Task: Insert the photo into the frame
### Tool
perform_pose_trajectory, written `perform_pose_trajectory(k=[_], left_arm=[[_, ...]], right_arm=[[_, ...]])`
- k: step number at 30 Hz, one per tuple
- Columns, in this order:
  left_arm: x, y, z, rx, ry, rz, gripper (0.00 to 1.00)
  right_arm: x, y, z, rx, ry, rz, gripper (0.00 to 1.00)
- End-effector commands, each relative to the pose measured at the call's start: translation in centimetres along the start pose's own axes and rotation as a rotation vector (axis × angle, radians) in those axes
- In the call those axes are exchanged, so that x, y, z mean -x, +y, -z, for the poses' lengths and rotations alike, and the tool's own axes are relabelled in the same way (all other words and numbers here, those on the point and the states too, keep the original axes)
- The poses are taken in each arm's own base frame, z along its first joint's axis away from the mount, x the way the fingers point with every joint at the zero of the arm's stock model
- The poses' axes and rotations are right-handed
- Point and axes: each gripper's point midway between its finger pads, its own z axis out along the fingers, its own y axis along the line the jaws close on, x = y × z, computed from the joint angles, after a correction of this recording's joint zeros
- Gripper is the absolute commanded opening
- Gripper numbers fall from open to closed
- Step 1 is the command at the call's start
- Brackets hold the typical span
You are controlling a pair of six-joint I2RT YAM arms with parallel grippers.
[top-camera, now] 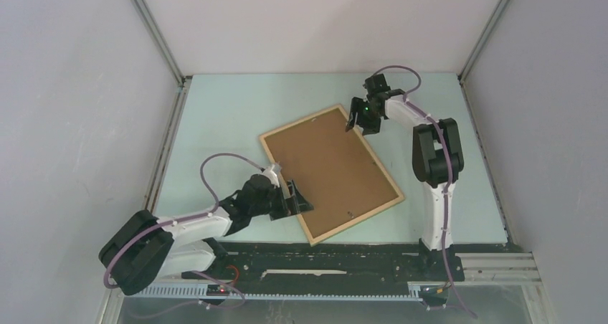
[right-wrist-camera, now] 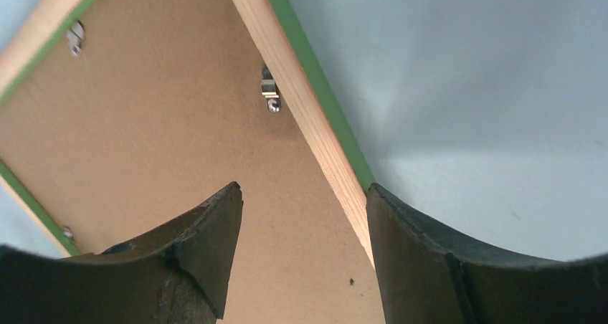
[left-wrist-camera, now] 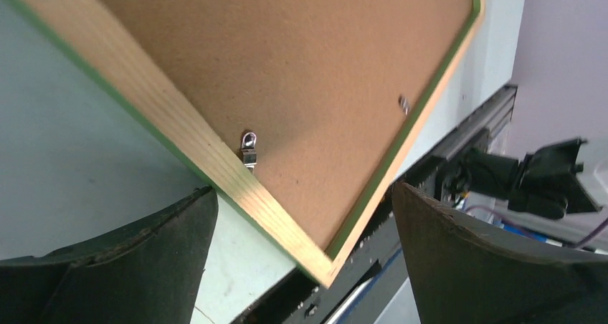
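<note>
The frame (top-camera: 356, 220) lies back up and skewed on the table, its light wood rail (left-wrist-camera: 179, 130) edged in green. The photo (top-camera: 330, 170) sits inside it and shows only its brown board back (left-wrist-camera: 308, 73); the printed side is hidden. My left gripper (top-camera: 300, 198) is open at the frame's near left corner, which points between the two fingers (left-wrist-camera: 305, 188). My right gripper (top-camera: 356, 120) is open over the far right corner. Its jaws (right-wrist-camera: 302, 187) straddle the rail (right-wrist-camera: 315, 123), one finger above the board (right-wrist-camera: 158, 123), the other just outside the frame.
Small metal clips (left-wrist-camera: 248, 146) (right-wrist-camera: 270, 89) stick out from the rail onto the board. The pale green table (top-camera: 215, 123) ends in a black rail (top-camera: 344, 256) at the near edge. White enclosure walls stand at the left, right and back.
</note>
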Motion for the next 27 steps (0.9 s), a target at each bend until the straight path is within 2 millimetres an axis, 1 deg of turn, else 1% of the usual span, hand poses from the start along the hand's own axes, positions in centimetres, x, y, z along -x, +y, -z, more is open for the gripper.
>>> perform_pose_trajectory(k=[1,5,9,11,12,14,16,18,21,22,24,25,27], left_arm=[[-1.5,-2.5,-0.3,-0.037,0.055,-0.014,1.00],[-2.3,-4.3,-1.0,-0.055,0.078,-0.047,1.00],[-1.8,-6.0,-1.9,-0.088,0.078,-0.046,1.00],[-1.4,-7.1,-2.4,-0.118,0.082,-0.043,1.00],[-1.3,-7.8,-2.7,-0.136,0.082,-0.045,1.00],[-1.2,-8.5,-3.2,-0.143,0.081,-0.057,1.00],[-1.2,-8.9,-3.6,-0.142,0.078,-0.074,1.00],[-1.4,-8.9,-3.8,-0.137,0.078,-0.087,1.00],[-1.8,-8.5,-3.6,-0.132,0.071,-0.110,1.00],[-1.9,-8.5,-3.5,-0.140,0.065,-0.119,1.00],[-2.0,-8.9,-3.0,-0.178,0.050,-0.153,1.00],[-1.7,-9.3,-2.5,-0.195,0.026,-0.165,1.00],[-1.4,-9.5,-1.7,-0.209,-0.012,-0.189,1.00]], right_arm=[[0.4,6.0,-1.2,0.173,0.046,0.063,0.71],[2.1,9.9,-1.6,0.258,0.059,0.093,0.71],[3.9,14.1,-1.1,0.338,0.048,0.126,0.72],[4.5,15.6,-0.1,0.380,0.043,0.115,0.73],[4.8,16.0,0.7,0.392,0.037,0.112,0.73],[5.2,16.2,2.5,0.390,0.009,0.111,0.73],[5.4,15.1,4.6,0.342,-0.019,0.109,0.73],[4.9,13.3,6.8,0.273,-0.027,0.089,0.73],[2.1,9.0,9.6,0.160,-0.036,0.038,0.73],[-0.3,7.2,10.9,0.134,-0.040,0.020,0.73],[-2.8,4.5,12.7,0.098,-0.097,-0.019,0.72],[-4.2,3.2,13.7,0.070,-0.120,-0.037,0.72],[-7.3,0.3,15.2,-0.028,-0.144,-0.061,0.71]])
